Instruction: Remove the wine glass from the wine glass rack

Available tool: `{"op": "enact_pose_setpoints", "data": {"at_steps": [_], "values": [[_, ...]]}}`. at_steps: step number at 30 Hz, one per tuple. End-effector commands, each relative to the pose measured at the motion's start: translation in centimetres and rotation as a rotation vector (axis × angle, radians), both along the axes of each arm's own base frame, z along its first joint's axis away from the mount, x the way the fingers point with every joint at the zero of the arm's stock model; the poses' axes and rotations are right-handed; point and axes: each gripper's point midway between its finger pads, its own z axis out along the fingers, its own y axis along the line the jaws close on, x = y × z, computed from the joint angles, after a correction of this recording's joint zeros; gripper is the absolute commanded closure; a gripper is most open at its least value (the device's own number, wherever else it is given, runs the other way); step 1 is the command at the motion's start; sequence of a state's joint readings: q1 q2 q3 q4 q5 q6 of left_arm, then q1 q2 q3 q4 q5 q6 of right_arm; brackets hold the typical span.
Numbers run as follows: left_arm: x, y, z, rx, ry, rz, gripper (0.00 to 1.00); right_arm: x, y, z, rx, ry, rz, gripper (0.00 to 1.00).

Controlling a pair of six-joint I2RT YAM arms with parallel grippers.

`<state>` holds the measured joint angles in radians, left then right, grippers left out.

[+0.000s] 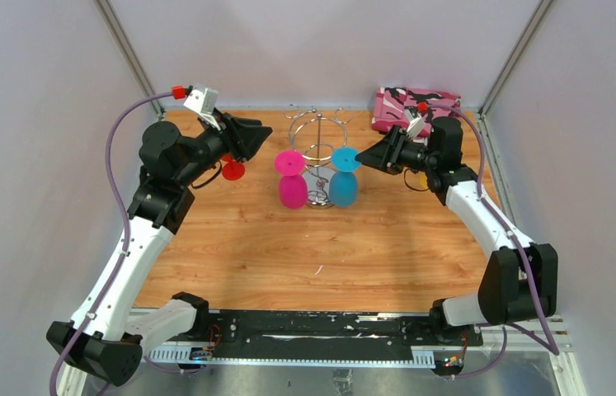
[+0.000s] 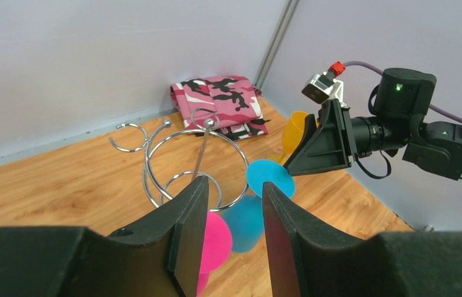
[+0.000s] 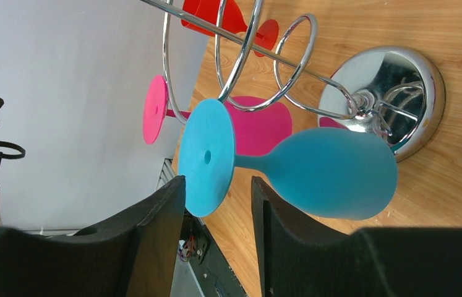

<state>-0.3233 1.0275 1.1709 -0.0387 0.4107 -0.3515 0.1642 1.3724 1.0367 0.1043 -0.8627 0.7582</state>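
My right pincer (image 3: 218,180) sits parted either side of the foot of the blue glass (image 3: 333,173), which hangs on the rack (image 3: 395,80), so it isn't off yet: squeeze and lift-out to come.

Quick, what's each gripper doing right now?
Left gripper: open, holding nothing.
Right gripper: open around the foot of the blue wine glass, not clamped.

Nothing legible appears in any of the three views: no words, labels, brand marks, numbers or signs can be read.
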Motion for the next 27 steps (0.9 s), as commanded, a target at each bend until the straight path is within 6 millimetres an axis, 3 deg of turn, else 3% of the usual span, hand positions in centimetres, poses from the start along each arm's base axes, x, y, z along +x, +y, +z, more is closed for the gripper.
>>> {"op": "enact_pose_setpoints", "data": {"at_steps": [1,8,27], "values": [[0.17,0.01,-0.01,0.013,-0.009,0.010,0.58,0.24,0.59,-0.09,-0.002,-0.027,0.019,0.54],[0.46,-0.06,-0.28,0.017,-0.004,0.011,0.58,0.56,0.99,0.20,0.024,-0.019,0.033,0.62],[0.54,-0.06,-0.74,0.020,0.005,0.013,0.58,0.45,1.51,0.59,0.100,0.054,0.036,1.00]]}}
